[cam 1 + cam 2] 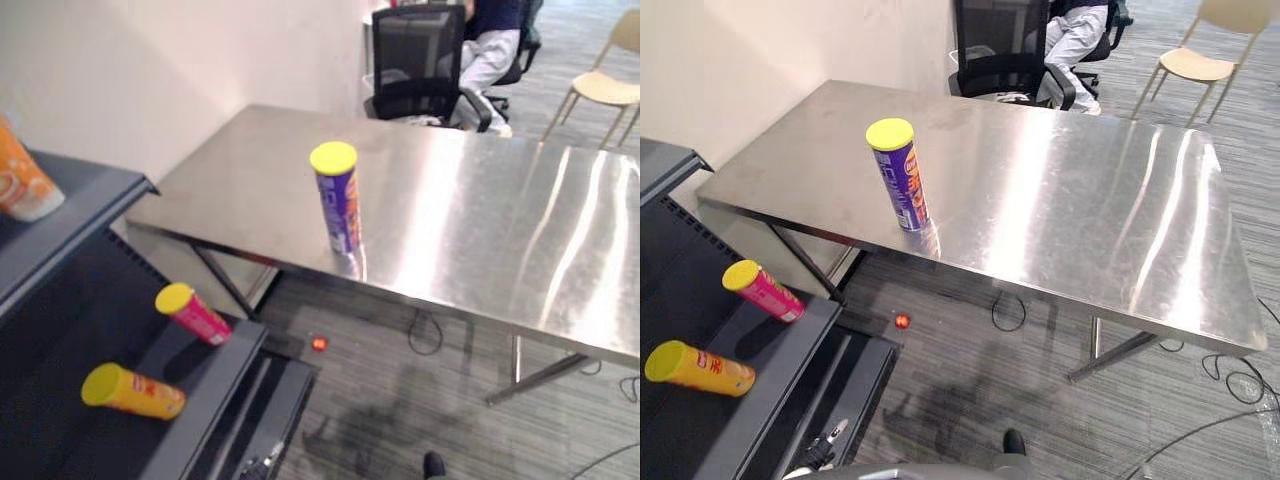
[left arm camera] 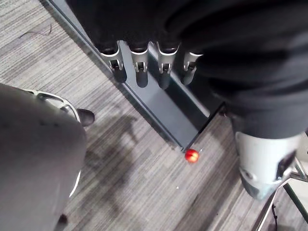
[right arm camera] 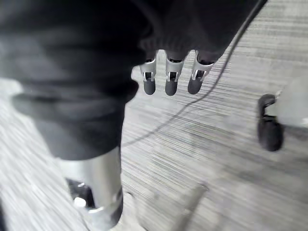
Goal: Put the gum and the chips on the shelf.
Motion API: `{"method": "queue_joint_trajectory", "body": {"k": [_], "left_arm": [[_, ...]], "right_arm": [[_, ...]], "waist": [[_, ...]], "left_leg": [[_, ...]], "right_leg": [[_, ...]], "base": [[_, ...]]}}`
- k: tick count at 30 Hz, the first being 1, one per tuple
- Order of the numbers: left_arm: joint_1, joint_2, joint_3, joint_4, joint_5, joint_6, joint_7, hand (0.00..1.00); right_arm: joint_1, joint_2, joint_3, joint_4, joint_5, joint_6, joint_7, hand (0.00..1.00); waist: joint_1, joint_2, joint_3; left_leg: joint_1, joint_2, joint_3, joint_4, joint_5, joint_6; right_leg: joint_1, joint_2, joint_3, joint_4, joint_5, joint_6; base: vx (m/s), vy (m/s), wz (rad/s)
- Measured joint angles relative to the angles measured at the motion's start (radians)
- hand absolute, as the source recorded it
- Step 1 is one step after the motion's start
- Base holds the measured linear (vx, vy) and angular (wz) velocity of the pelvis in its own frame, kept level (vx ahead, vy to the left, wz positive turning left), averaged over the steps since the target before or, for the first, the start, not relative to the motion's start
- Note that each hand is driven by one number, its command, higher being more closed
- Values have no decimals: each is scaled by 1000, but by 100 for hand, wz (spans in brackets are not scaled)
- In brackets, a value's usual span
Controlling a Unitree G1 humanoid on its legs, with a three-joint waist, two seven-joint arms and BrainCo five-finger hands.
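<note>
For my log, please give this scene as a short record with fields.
table: steel, bears the purple can, upright, yellow lid
shelf: pink can and orange can stand on a lower level
floor: red ball
left hand: open, empty, above the floor
right hand: open, empty, above the floor

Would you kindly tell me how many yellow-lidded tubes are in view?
3: a purple tube upright on the table; a pink tube and an orange tube standing on the lower shelf. An orange item on the upper shelf is cut off, possibly another.
</note>
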State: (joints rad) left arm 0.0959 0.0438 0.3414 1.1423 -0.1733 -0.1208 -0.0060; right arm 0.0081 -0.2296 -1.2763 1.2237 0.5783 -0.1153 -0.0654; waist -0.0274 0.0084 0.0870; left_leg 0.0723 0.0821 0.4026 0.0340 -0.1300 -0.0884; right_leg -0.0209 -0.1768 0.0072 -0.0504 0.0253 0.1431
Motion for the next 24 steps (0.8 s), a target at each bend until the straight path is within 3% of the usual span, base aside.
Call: {"method": "queue_joint_trajectory", "body": {"k": [2, 5, 8, 10, 12, 14, 19, 24], "left_arm": [[0, 1, 10, 0, 0, 0, 1, 0], [5, -1, 13, 4, 0, 0, 1, 0], [17, -9, 24, -2, 0, 1, 4, 0], [23, -29, 48, -19, 2, 3, 6, 0], [23, -42, 52, -47, 12, 2, 7, 0], [24, -42, 51, -54, 39, 3, 6, 0], [28, -45, 35, -56, 43, 15, 6, 0], [23, -31, -16, -61, 70, 14, -1, 0]], "right_arm": [[-16, -43, -28, -31, 38, -1, -26, 0], [-39, -52, 11, -217, 66, -31, -85, 0], [-45, -25, 164, -671, 62, -86, -170, 0], [-41, -11, 229, -884, -40, -123, -220, 0], [-72, -5, 228, -957, -84, -173, -257, 0], [-93, 21, 258, -1011, -141, -179, -299, 0], [-79, 88, 469, -1241, -213, -183, -272, 0], [-64, 77, 731, -1334, -266, -177, -108, 0]], "waist": [[-2, -7, -9], [-8, -15, -25], [-13, -12, -33], [-9, -15, -39], [3, -23, -48], [4, -32, -53], [4, -29, -57], [8, -34, -60]], "left_leg": [[0, -1, 0, 0, 0, 0], [0, 0, 5, -5, 0, 0], [11, 0, 30, -15, 0, 0], [19, 4, 42, -20, 0, 0], [20, 5, 46, -33, 7, -2], [23, 8, 45, -41, 14, -3], [34, 1, 42, -71, 27, 0], [13, -8, 11, -66, 31, 6]], "right_leg": [[-2, 0, 3, 0, 1, 1], [-9, 2, 9, 2, 1, 1], [-17, 5, 32, 6, 3, 4], [-25, 10, 42, 12, 3, 5], [-27, 13, 45, 14, 3, 5], [-27, 17, 43, 15, 3, 5], [-27, 12, 40, 15, 3, 5], [-30, 4, 13, 13, 4, 6]], "base": [[3, -9, -4], [2, -21, -8], [-6, -22, -21], [-25, -30, -20], [-6, -38, -4], [-5, -51, 2], [-7, -23, 1], [-17, -28, 17]]}}
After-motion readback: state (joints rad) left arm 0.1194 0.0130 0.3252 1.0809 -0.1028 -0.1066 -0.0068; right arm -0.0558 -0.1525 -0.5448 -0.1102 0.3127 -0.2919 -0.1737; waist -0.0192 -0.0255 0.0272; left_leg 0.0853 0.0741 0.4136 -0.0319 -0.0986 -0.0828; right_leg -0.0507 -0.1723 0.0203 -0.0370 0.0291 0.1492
